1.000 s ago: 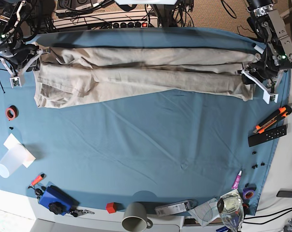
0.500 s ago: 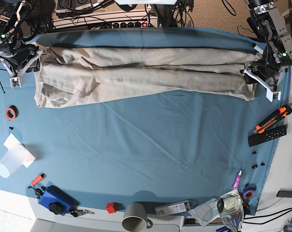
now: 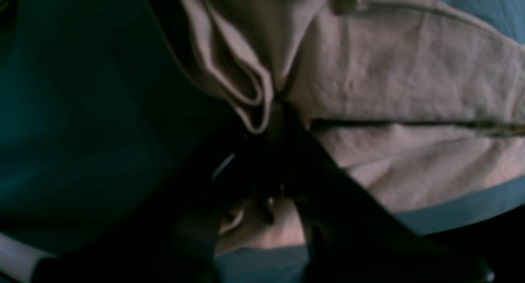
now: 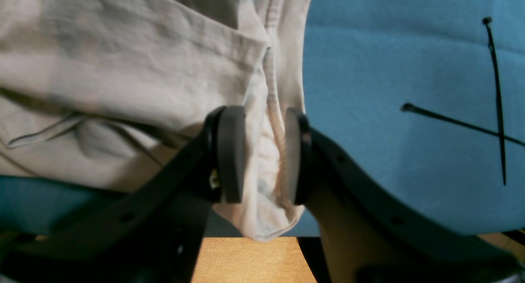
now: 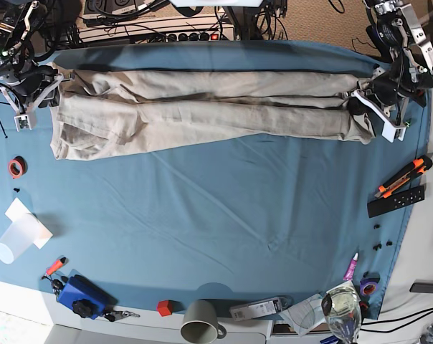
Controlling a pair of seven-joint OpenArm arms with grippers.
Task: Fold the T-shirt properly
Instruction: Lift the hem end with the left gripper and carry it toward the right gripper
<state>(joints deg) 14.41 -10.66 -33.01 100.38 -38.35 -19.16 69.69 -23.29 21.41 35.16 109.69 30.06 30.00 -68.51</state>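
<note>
Pinching down on the T-shirt (image 3: 402, 82), the left gripper (image 3: 279, 123) is sitting with its jaws pressed together on a bunched fold at that end of the shirt, though the wrist view is dark and blurry so the exact contact is hard to read. In the base view that gripper (image 5: 370, 107) is sitting at the shirt's right end. Over on the other side, the right gripper (image 4: 258, 151) is holding a seamed edge of the shirt (image 4: 123, 69) between its two round pads (image 4: 231, 151), jaws partway closed with cloth filling the gap. The shirt (image 5: 202, 107) is lying folded into a long band, stretching between both grippers along the far edge of the blue table cloth (image 5: 224, 215). Two black zip ties (image 4: 492, 90) are lying crossed on the cloth near the right gripper.
</note>
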